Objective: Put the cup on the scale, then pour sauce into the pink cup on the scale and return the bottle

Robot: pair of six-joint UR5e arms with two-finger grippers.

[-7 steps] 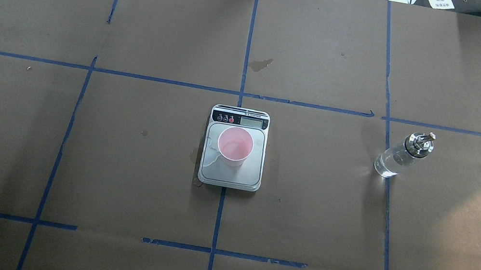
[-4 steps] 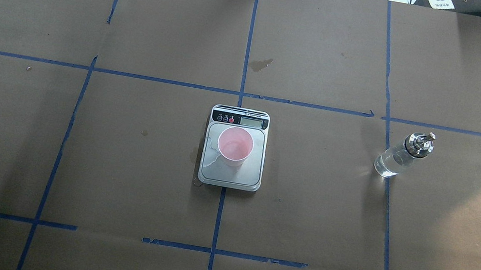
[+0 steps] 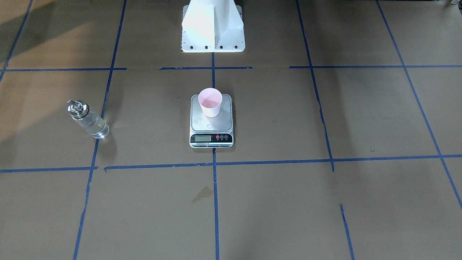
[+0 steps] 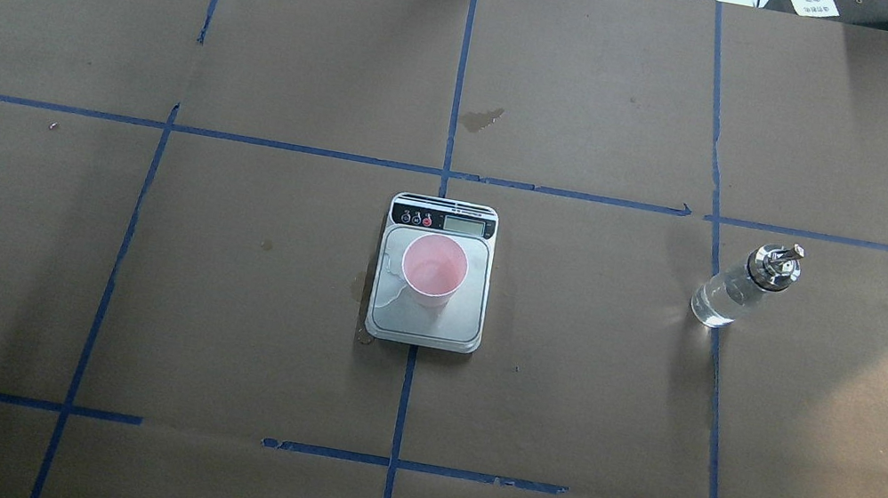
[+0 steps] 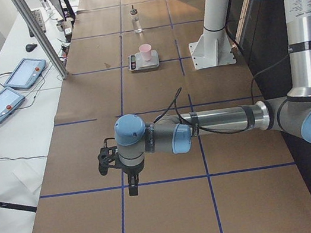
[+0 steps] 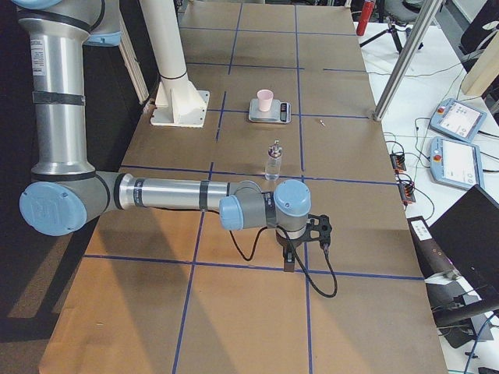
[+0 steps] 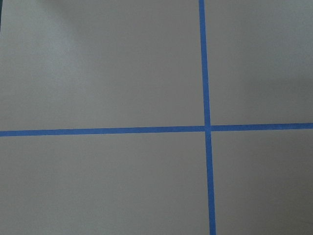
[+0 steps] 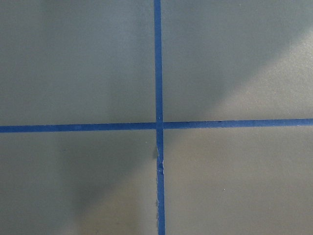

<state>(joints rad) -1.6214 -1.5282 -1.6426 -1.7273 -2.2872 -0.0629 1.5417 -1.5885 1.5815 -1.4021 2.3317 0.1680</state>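
The left gripper [image 5: 131, 185] is seen only from the table's end, pointed down above the brown paper [image 4: 564, 395] close to a crossing of blue tape [image 7: 206, 128]; whether its fingers are spread or pressed together cannot be told, and nothing is seen held in it. The right gripper [image 6: 289, 259] is likewise seen only from the other end, pointed down over a tape line, and its state cannot be told either. Only paper and crossed tape are shown by both wrist cameras. Each arm is stretched low and level along the table, well apart from the task's things. The bottle [image 4: 740, 285] is stood upright on the robot's right, its foot on a tape line, its metal spout topmost, and the clear sauce [image 4: 715, 302] is seen through the glass of its lower part. The scale [image 4: 425, 323] is set at the table's middle on the centre tape line, with its display strip turned away from the robot. The cup [image 4: 433, 269] is stood upright on the steel platform, towards the side nearer the robot; whether any liquid lies in it cannot be told. A thin pale streak is seen on the platform beside the cup. A dark stain [image 4: 481, 119] is seen on the paper beyond the scale, and the white base [image 3: 213, 32] is fixed on the robot's side of the scale.
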